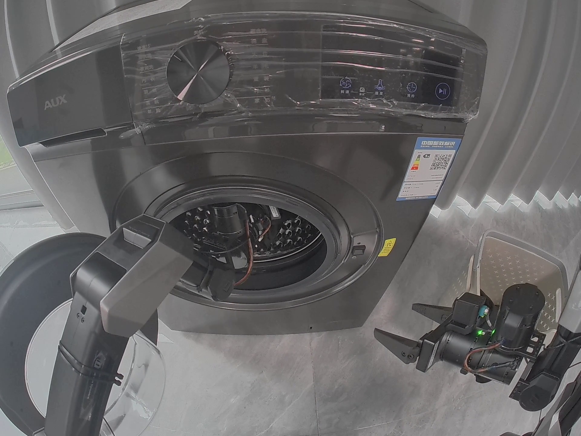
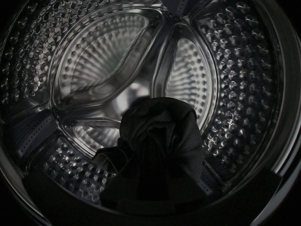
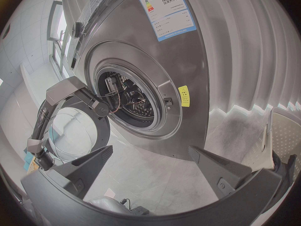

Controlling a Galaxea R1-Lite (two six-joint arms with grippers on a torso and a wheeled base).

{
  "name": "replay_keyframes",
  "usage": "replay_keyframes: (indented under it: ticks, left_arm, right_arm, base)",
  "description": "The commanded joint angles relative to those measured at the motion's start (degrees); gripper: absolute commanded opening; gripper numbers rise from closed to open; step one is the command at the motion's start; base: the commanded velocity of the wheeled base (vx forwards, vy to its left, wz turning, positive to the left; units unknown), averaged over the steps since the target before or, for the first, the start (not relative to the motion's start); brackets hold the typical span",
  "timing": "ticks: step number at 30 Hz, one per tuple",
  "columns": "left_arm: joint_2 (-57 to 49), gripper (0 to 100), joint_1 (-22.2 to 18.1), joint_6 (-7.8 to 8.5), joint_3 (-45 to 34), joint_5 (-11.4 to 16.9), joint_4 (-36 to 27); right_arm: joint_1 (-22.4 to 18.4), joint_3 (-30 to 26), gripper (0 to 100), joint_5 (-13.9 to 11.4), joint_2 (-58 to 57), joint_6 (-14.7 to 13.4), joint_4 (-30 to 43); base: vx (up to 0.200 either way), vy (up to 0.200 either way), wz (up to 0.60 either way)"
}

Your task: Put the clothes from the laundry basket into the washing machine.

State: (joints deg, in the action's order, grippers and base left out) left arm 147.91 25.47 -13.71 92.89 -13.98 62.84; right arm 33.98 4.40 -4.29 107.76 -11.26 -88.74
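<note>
The grey front-loading washing machine (image 1: 242,146) stands with its round door (image 1: 30,298) swung wide to the left. My left arm (image 1: 142,261) passes through the opening, and its wrist (image 1: 227,216) is inside the drum (image 2: 238,63). A dark bunched garment (image 2: 163,132) rises in front of the left wrist camera, low in the drum; whether it is held I cannot tell. My right gripper (image 1: 394,320) hangs open and empty above the floor, right of the machine and beside the cream perforated laundry basket (image 1: 514,261). The right wrist view shows that gripper (image 3: 150,148) facing the machine (image 3: 175,79).
Grey tiled floor (image 1: 290,383) stretches in front of the machine. White pleated curtains (image 1: 532,92) hang behind and to the right. The open door (image 3: 75,132) takes up the space left of the opening. The basket (image 3: 282,142) stands in front of the curtain.
</note>
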Motion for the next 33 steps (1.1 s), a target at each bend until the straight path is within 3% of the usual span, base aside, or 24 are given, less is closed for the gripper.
replay_keyframes:
  ticks: [1,12,23,24,31,33]
  left_arm:
    - [4.58,0,-1.21,0.09,8.71,-1.4,-3.08]
    - [7.04,0,-2.0,0.09,14.6,-1.4,-7.21]
    - [6.95,0,-2.18,0.0,14.6,-1.4,-8.0]
    - [6.95,100,-2.09,-0.08,14.6,-1.4,-7.91]
    - [6.43,100,-2.0,-0.26,13.72,-1.49,-7.65]
    - [3.0,100,-1.65,-0.17,6.34,-1.66,-7.65]
  right_arm:
    - [0.04,-0.01,100,-0.02,-0.01,0.1,-0.03]
    - [0.04,-0.01,100,-0.1,-0.01,0.01,-0.03]
    - [0.04,0.17,100,-0.02,-0.1,0.01,-0.12]
    - [0.04,0.26,100,-0.1,-0.1,0.1,-0.12]
    - [0.04,0.17,100,-0.02,-0.01,0.01,-0.12]
    - [0.04,0.17,100,-0.02,-0.1,0.01,-0.12]
  base:
    - [0.0,0.0,0.0]
    - [0.0,0.0,0.0]
    - [0.0,0.0,0.0]
    - [0.0,0.0,0.0]
    - [0.0,0.0,0.0]
    - [0.0,0.0,0.0]
